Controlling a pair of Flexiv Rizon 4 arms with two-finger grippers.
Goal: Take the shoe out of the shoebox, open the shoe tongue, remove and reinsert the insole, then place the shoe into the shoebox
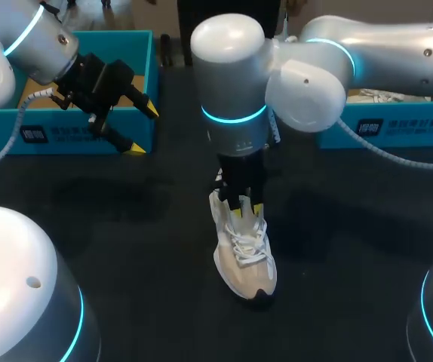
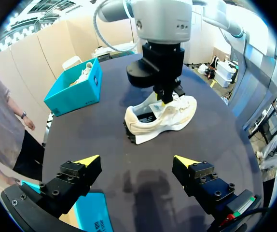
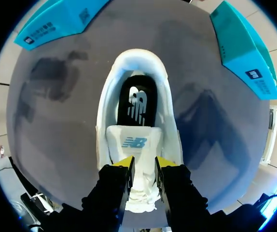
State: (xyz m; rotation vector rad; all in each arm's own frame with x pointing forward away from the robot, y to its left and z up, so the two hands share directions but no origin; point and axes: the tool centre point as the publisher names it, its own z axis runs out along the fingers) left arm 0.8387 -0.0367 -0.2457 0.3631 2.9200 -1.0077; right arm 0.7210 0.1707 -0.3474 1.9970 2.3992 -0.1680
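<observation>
Pinching the tongue between nearly closed fingers, right claw sits over the laces of the shoe. Shoe stands upright on the table, outside both boxes. Left claw hangs wide open and empty beside the left box. Judgement: shoe light, upper soft; tongue folds easily. Insole likely thin and bendy; take it at the heel edge.

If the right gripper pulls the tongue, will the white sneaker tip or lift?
It may lift: the white sneaker stands free on the table, the left gripper far off. The tongue probably bends easily, looking soft in the right gripper.
</observation>
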